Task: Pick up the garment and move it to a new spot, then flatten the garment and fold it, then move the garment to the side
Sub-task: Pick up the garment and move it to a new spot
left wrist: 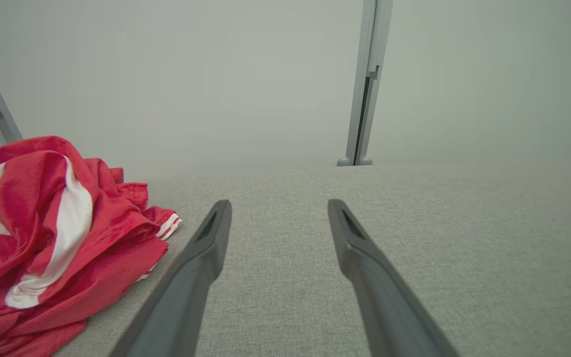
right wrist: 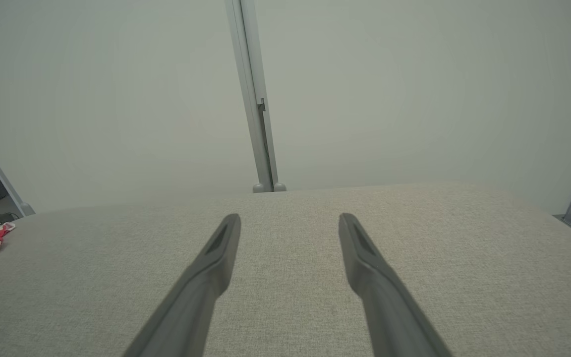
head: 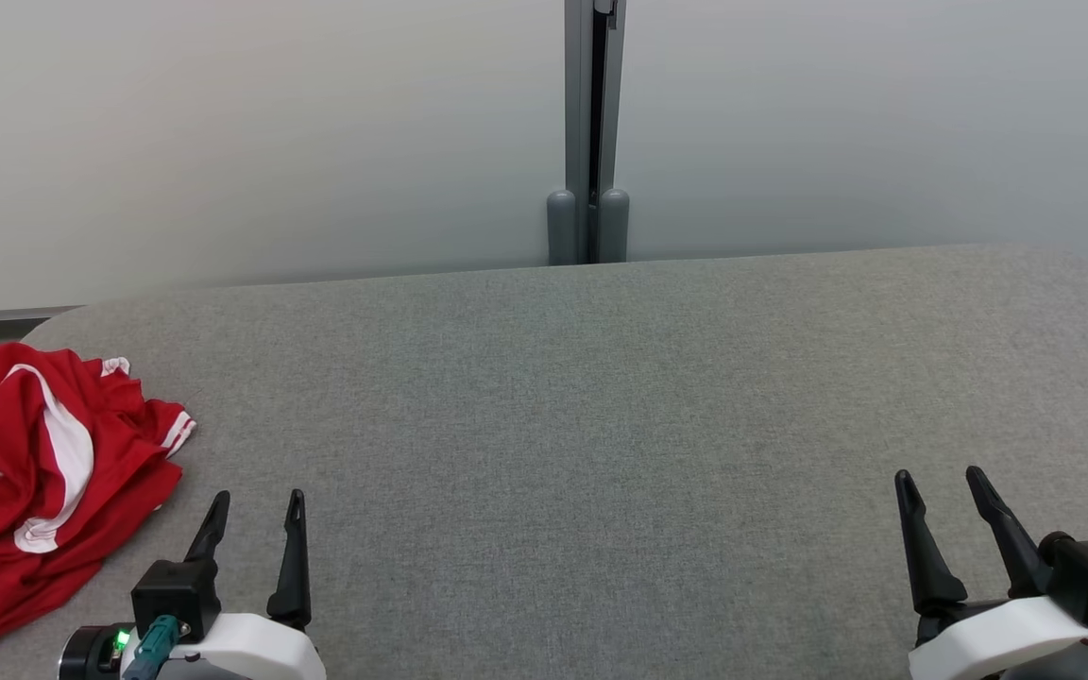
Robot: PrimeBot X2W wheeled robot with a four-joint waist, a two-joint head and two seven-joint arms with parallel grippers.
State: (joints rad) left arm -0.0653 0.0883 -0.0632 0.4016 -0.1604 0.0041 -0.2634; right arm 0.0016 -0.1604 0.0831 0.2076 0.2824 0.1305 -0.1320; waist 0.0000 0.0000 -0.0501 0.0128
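The red garment (head: pixel 43 482) with white stripes lies crumpled at the left edge of the head view, on the grey cloth-covered table (head: pixel 601 425). The heap runs roughly top to bottom of the frame, with a striped hem poking out to the right; its true long axis I cannot make out in the folds. The left gripper (head: pixel 258 495) sits at lower left, just beside the heap, fingers spread apart with nothing between them. The right gripper (head: pixel 936 472), at lower right and well apart from the cloth, is spread the same way. Behind the table stand pale wall panels joined by a grey post (head: pixel 589 132) at top centre.
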